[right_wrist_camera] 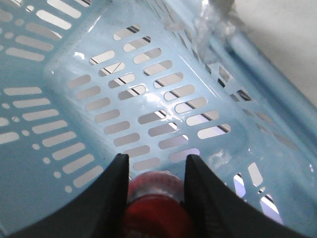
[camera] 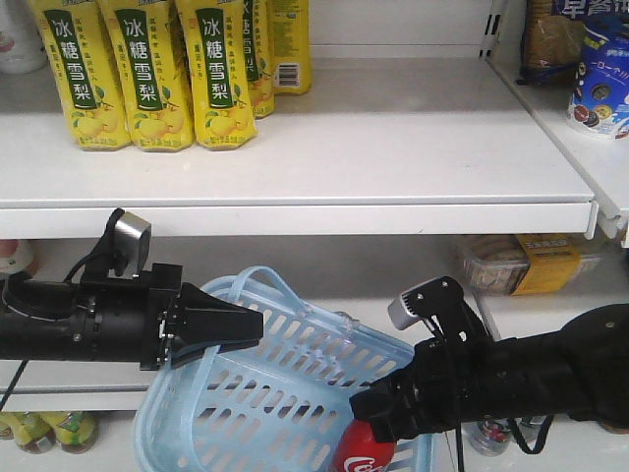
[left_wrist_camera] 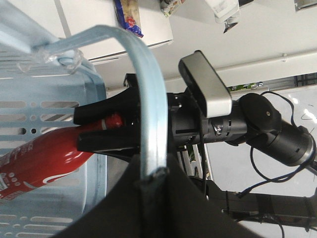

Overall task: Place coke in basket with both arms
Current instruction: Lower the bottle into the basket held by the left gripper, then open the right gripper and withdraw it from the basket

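The pale blue basket (camera: 265,398) hangs tilted in front of the shelves. My left gripper (camera: 254,324) is shut on one of its thin loop handles (left_wrist_camera: 148,99), which runs between the black jaws (left_wrist_camera: 154,174). Inside the basket, the red coke (camera: 366,452) is held at its top end by my right gripper (camera: 378,418). From the left wrist view the coke (left_wrist_camera: 44,163) lies slanted against the slotted wall, with the right gripper's fingers (left_wrist_camera: 99,141) clamped on either side of its top. In the right wrist view the coke's top (right_wrist_camera: 156,191) sits between the jaws of the right gripper (right_wrist_camera: 156,166), over the basket floor (right_wrist_camera: 74,124).
Yellow drink bottles (camera: 147,69) stand on the upper white shelf (camera: 295,211). Packaged snacks (camera: 531,261) lie on the middle shelf at right, and a blue cup (camera: 601,84) sits upper right. Small bottles (camera: 39,428) are at the lower left.
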Available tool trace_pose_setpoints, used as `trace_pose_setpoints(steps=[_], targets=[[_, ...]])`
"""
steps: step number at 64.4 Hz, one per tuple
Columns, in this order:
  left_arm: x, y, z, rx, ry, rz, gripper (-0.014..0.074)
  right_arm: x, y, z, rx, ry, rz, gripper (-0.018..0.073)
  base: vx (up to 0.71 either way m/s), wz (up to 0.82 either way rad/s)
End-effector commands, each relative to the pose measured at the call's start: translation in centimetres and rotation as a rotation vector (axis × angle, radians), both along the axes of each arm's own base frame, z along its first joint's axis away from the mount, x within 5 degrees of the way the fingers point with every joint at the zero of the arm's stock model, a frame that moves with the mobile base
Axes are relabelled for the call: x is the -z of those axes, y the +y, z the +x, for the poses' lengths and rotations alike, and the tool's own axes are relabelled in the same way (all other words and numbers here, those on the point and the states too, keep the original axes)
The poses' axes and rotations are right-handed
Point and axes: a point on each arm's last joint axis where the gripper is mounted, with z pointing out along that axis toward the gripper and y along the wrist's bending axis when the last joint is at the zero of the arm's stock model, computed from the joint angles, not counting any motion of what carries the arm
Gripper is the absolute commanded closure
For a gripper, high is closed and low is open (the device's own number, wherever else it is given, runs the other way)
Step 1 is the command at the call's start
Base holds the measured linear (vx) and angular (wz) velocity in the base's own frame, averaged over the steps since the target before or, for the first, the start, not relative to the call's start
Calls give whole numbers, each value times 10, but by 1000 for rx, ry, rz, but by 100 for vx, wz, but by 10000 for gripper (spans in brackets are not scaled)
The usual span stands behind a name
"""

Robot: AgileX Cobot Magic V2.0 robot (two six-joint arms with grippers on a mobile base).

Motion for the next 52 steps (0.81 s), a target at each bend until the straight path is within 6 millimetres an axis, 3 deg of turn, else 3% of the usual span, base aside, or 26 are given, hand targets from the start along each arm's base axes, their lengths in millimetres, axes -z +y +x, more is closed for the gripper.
trace_pose_setpoints(steps=[1,10,25,37,52], targets=[[-26,-1,4,-48,-53,-117,603,-17,5,3,-3,-32,72,295,0,0],[-26,-1,4,-48,-53,-117,603,-20,6,3,7,-29,97,239,0,0],[-26,-1,4,-48,-53,-117,603,-29,7,0,-4,-43,129,237,0,0],[-26,-1,4,-48,-53,-117,603,-62,0,-12,10,-187,158,237,0,0],[-26,-1,4,-48,-53,-117,603,-98,-22,-26,96,-425,54,238,0,0]])
